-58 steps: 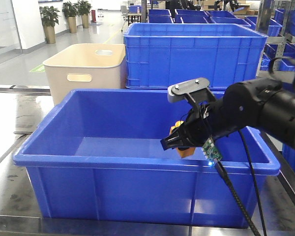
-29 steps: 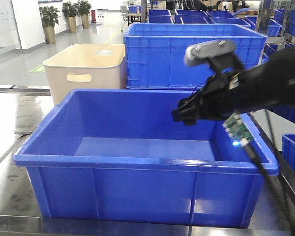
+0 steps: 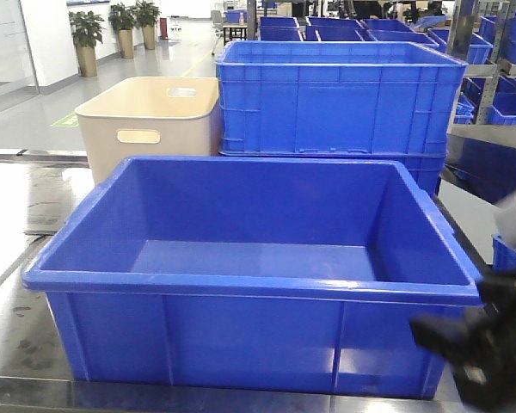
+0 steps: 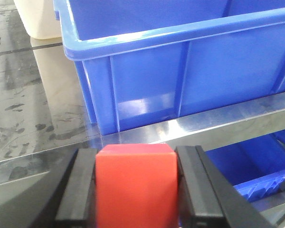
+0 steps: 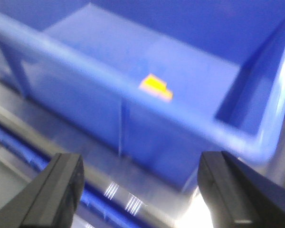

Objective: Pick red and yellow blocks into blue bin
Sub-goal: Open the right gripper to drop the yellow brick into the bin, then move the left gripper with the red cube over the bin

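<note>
The task looks about half done. The yellow block (image 5: pixel 155 88) lies on the floor of the blue bin (image 5: pixel 76 59), near its front wall, where the front camera cannot see it. The right end effector (image 5: pixel 142 183) is released, its jaws wide and empty, outside the bin's front wall. The red block (image 4: pixel 134 187) is not yet in: the left end effector (image 4: pixel 135 159) is clenched on it, raised in front of the bin's left end and off the edge of the tabletop (image 4: pixel 38 118). What remains, by my reading, is carrying red over the rim and letting go.

A second ago the right arm held the yellow block over the bin's right side. Half a second ago it was above the rim with no yellow showing. Now it has dropped to the lower right corner — a dark blur.
</note>
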`<state>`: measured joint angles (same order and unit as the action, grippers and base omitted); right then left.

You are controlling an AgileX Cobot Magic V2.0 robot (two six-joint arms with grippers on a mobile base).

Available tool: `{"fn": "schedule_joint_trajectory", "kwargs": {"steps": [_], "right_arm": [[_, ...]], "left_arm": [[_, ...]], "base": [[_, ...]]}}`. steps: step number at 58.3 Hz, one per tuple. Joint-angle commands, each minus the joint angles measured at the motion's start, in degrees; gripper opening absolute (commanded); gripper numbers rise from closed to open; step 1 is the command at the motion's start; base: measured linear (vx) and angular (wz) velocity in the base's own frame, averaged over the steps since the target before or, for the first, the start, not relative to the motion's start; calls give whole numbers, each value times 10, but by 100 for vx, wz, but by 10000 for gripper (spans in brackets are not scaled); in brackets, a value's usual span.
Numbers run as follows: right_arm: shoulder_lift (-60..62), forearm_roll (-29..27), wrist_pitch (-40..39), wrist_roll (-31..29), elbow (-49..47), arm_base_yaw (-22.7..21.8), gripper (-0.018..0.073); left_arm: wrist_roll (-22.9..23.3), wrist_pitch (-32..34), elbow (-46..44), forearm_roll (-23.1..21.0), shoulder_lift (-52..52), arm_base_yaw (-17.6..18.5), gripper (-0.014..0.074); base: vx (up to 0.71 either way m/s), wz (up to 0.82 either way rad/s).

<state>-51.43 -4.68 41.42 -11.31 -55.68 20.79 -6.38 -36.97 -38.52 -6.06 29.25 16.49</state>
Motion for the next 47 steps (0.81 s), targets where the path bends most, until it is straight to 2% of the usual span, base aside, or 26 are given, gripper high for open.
{"fn": "schedule_joint_trajectory", "kwargs": {"steps": [1,11,23,34,47], "right_arm": [[43,-8,-49,0,33,-2,540],[86,-9,-53,-2,90,-2,540],[93,-11,-61,-2,99,-2,538],[93,-11,-61,-2,99,-2,538],[93,-11,-62,-2,99,-2,538]], "left_arm": [[3,47,-14,-7,5,5,237],[10,63,-14,-12,5,5,237],[8,94,-38,-22,23,5,240],[-26,91,-129,-22,119,5,241],[-28,91,-248,-22,283,5,245]], "base": [[0,0],[0,0],[0,0],[0,0],[0,0]]}}
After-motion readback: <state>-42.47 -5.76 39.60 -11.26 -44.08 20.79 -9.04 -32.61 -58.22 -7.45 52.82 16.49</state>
